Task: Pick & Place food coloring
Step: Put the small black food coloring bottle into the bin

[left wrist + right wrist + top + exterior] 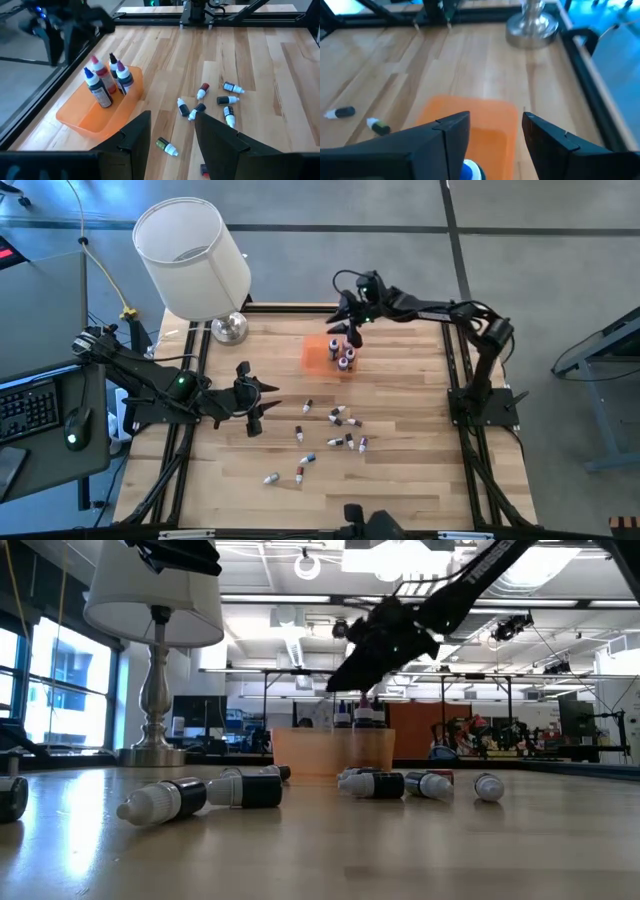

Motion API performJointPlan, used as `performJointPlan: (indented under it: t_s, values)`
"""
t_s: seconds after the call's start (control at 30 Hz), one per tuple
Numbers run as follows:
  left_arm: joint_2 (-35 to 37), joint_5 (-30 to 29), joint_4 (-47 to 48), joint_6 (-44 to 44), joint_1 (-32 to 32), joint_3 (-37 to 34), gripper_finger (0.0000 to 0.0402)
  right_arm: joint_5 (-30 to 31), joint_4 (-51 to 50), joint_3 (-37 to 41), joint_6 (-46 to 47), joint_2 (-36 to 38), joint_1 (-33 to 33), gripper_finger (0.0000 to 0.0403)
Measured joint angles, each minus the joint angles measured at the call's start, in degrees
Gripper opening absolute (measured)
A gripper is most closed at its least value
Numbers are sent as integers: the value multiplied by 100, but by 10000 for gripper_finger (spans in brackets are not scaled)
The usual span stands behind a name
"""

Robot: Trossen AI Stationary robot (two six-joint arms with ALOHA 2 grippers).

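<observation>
Nearest the front edge of the wooden desk [400, 480], at about 7 o'clock from its middle, two stray food coloring bottles [300, 472] lie on their sides. A little farther in, a loose scatter of them [345, 420] lies flat around the centre; the low view shows these [245, 790] as dark bodies with white caps, tipped over and apart from one another.

At about 9 o'clock from that scatter the left gripper [262, 402] hangs over the desk with its fingers [135, 135] spread apart and nothing between them. Its wrist camera looks across the fallen bottles [227, 100] toward the orange tray [80, 117].

Farther back, toward 12 o'clock, the orange tray [314, 352] sits on the desk with several bottles standing upright [346, 356] in its right-hand part. The left wrist view shows four of them [107, 82] packed together, caps up.

The right gripper [352, 325] is above the far side of the tray, just over the upright bottles. Its fingers [450, 132] stand well apart and hold nothing; a blue-tipped cap [470, 171] shows just beneath them, with the tray floor [487, 125] beyond.

Farthest back, at about 10 o'clock, a lamp [195, 265] with a white shade stands on a silver base at the desk's far left corner.
</observation>
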State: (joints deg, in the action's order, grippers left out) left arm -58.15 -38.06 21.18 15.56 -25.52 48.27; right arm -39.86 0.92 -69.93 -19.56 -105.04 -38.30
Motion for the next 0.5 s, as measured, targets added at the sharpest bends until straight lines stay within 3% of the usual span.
performJointPlan:
  t_s: [0.27,0.4,0.5]
  values:
    - [0,-12,189,-4,0,2,152,88,-1027,-3,223,1374,376,152]
    - [1,153,399,162,0,-53,152,147,-1825,-3,507,1847,1200,142]
    - [-108,303,389,481,0,-268,152,531,-2042,170,861,2022,2038,138]
